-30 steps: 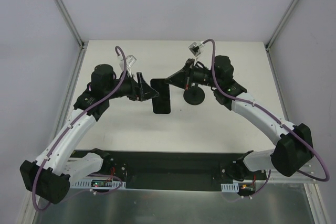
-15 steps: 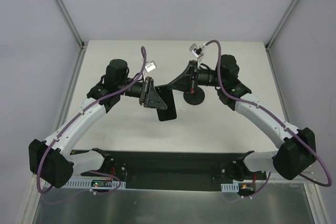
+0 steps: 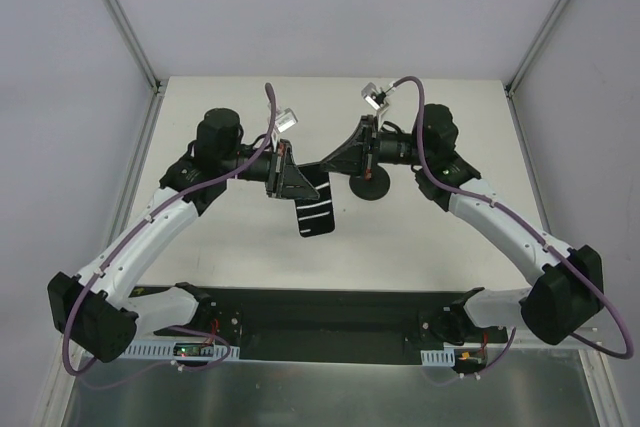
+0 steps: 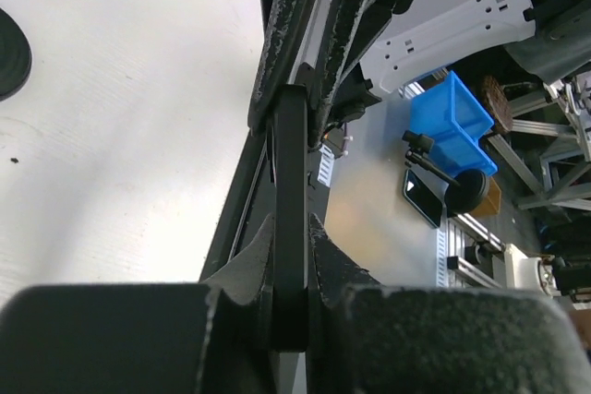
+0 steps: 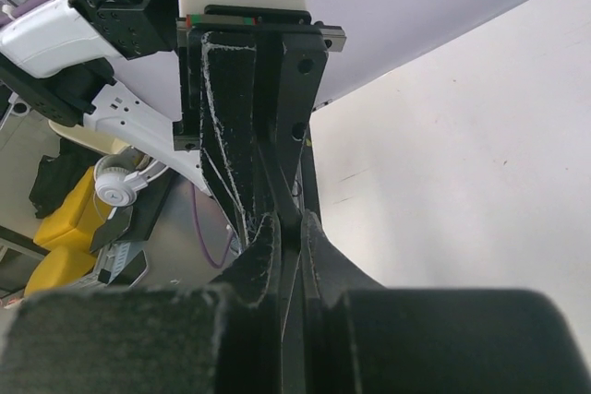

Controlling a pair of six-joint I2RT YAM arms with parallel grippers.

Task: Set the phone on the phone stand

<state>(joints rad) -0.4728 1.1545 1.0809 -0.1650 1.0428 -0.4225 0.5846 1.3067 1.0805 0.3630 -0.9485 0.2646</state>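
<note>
The phone (image 3: 315, 215) is a flat black slab hanging tilted above the white table, its lower end pointing towards the arm bases. My left gripper (image 3: 299, 185) is shut on it from the left. In the left wrist view the phone (image 4: 289, 182) runs edge-on between the pads of the left gripper (image 4: 291, 228). My right gripper (image 3: 323, 160) is shut on the phone's upper end; in the right wrist view the right gripper (image 5: 291, 223) pinches the thin dark edge. The phone stand (image 3: 371, 186) sits on its round base just right of both grippers, with the right gripper hiding its stem.
The table (image 3: 420, 237) is walled by grey panels with metal posts at the back corners. A black mounting plate (image 3: 320, 312) runs along the near edge. Off the table, the left wrist view shows a blue bin (image 4: 450, 122).
My left gripper swung in from the left and shut on the phone. The phone tipped and dropped a little towards the near edge. The right gripper kept its grip.
</note>
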